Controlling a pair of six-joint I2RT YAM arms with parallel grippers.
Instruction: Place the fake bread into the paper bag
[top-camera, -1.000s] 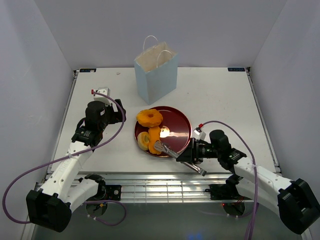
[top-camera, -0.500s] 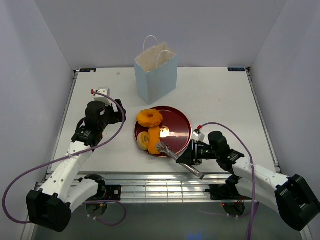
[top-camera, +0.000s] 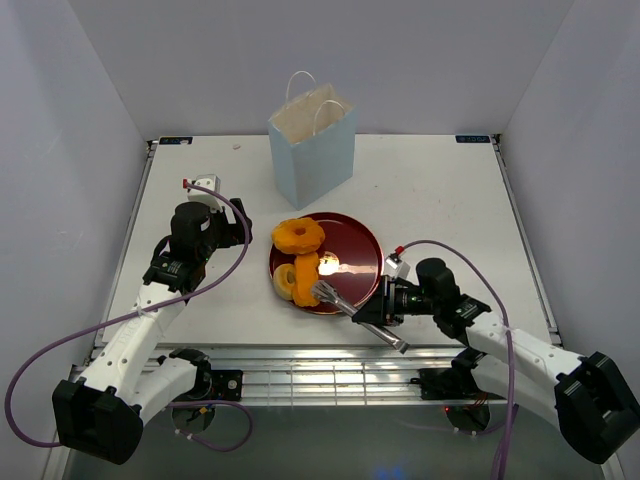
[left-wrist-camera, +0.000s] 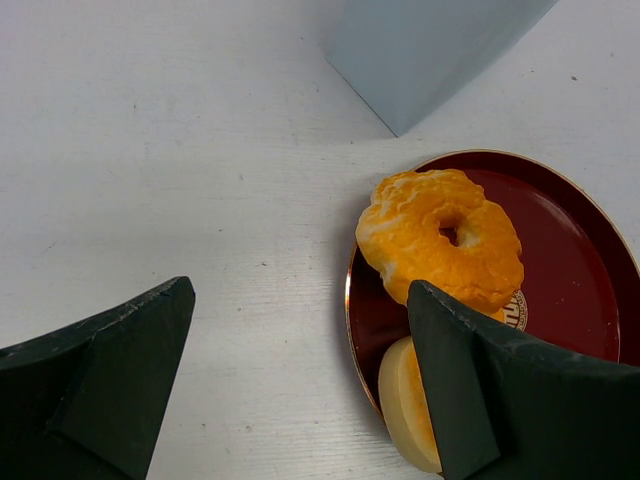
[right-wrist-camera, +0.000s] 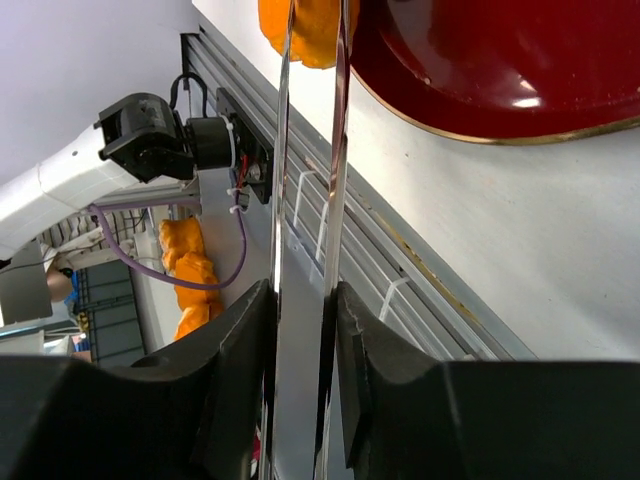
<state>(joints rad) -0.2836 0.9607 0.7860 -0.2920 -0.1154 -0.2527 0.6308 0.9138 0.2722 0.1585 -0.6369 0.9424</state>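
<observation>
The pale blue paper bag (top-camera: 311, 145) stands upright and open at the back of the table; its lower corner shows in the left wrist view (left-wrist-camera: 420, 50). On the dark red plate (top-camera: 358, 245) lie an orange ring pastry (top-camera: 299, 236), an orange stick (top-camera: 308, 276) and a pale round roll (top-camera: 286, 281). My right gripper (top-camera: 376, 317) is shut on metal tongs (top-camera: 343, 301), whose tips close around the orange stick (right-wrist-camera: 305, 30) at the plate's near left rim. My left gripper (top-camera: 226, 229) is open and empty, left of the plate, with the ring (left-wrist-camera: 440, 238) and roll (left-wrist-camera: 408, 400) by its right finger.
The plate's rim (right-wrist-camera: 500, 135) lies close to the table's front edge and the metal rail (top-camera: 320, 365). White enclosure walls stand on the left, right and back. A purple cable (top-camera: 235, 215) loops beside the left arm.
My right arm has shifted slightly with the tongs; their tips stay at the orange stick. The left arm and the bag have not moved.
</observation>
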